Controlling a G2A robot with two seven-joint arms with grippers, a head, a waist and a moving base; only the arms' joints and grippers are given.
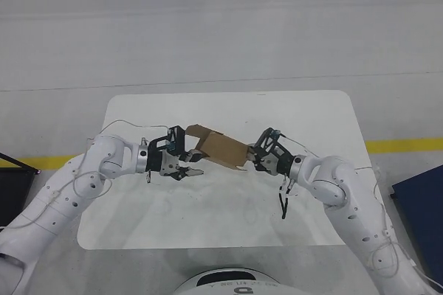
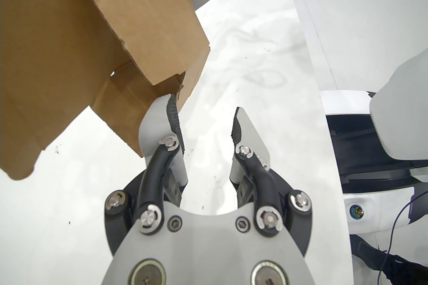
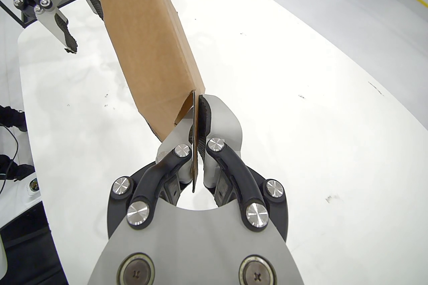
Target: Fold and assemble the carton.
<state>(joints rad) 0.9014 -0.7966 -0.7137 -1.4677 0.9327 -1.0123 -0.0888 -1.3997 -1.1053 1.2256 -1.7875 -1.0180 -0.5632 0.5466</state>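
The carton (image 1: pixel 218 147), a half-folded piece of brown cardboard, hangs in the air above the white surface (image 1: pixel 229 214), stretched between the two pincers and slanting from one toward the other. Far off to the outer side of the left pincer (image 2: pixel 204 112), a black frame (image 1: pixel 0 158) stands on the floor. The left pincer itself is spread wide with nothing between its fingers; one finger (image 2: pixel 160 122) sits right at the carton's ragged lower corner, and whether it touches cannot be told. The carton's loose flaps open out just beyond that finger, and the bare surface shows through the gap between the fingers. At the carton's other end, the right pincer (image 3: pixel 197 112) is pressed together on a thin flap, which runs edge-on between its pads. A black cable (image 1: pixel 283 203) hangs from the right arm just behind that pincer, over the surface. Farther out lie a yellow floor line (image 1: pixel 413 144) and a blue panel (image 1: pixel 428 199).
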